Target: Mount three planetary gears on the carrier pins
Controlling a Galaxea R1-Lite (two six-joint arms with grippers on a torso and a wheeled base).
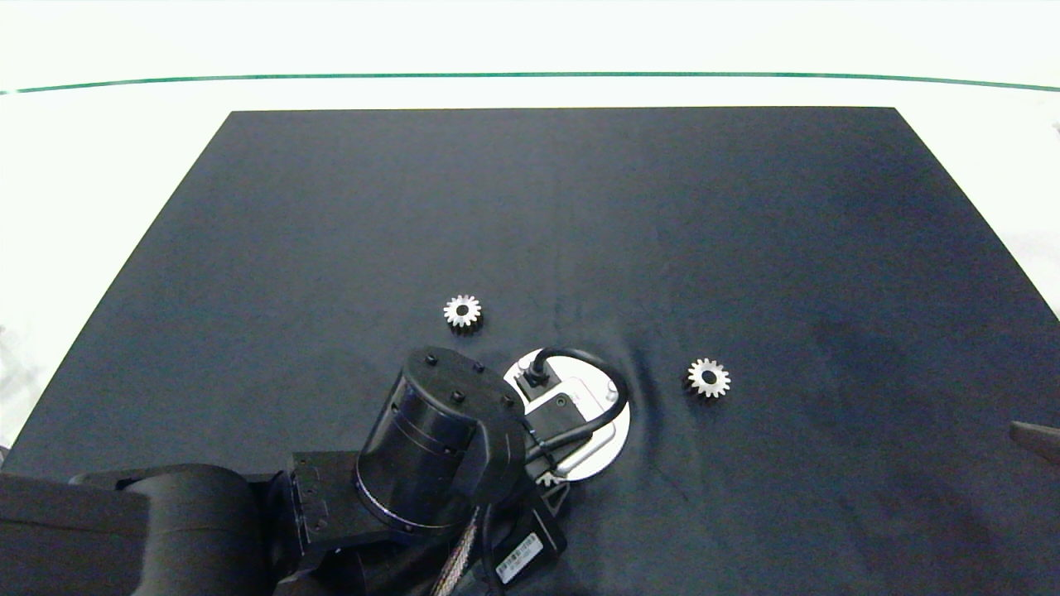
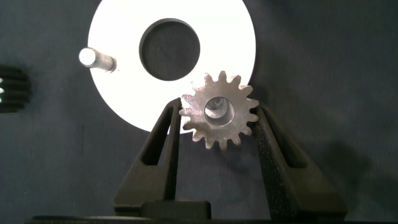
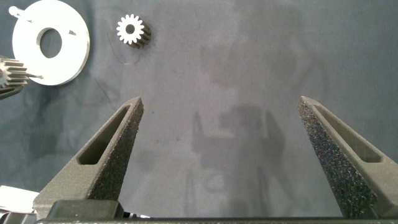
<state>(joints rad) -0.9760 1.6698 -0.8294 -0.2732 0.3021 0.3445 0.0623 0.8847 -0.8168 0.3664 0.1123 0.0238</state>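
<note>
My left gripper (image 2: 217, 109) is shut on one planetary gear (image 2: 219, 117), a silvery toothed wheel held flat over the rim of the white disc (image 2: 124, 74). Something pale shows through the gear's centre hole. One carrier pin (image 2: 96, 59) stands bare on the disc's other side; a second pin on the disc is bare too. In the head view the left arm (image 1: 439, 439) covers most of the disc (image 1: 617, 434). Two loose gears lie on the mat, one (image 1: 462, 311) beyond the disc and one (image 1: 709, 377) to its right. My right gripper (image 3: 221, 102) is open over bare mat.
A dark mat (image 1: 580, 207) covers the white table, and everything lies on it. A tip of the right gripper (image 1: 1035, 439) shows at the head view's right edge. The right wrist view shows the disc (image 3: 68, 59) and the right-hand gear (image 3: 131, 29).
</note>
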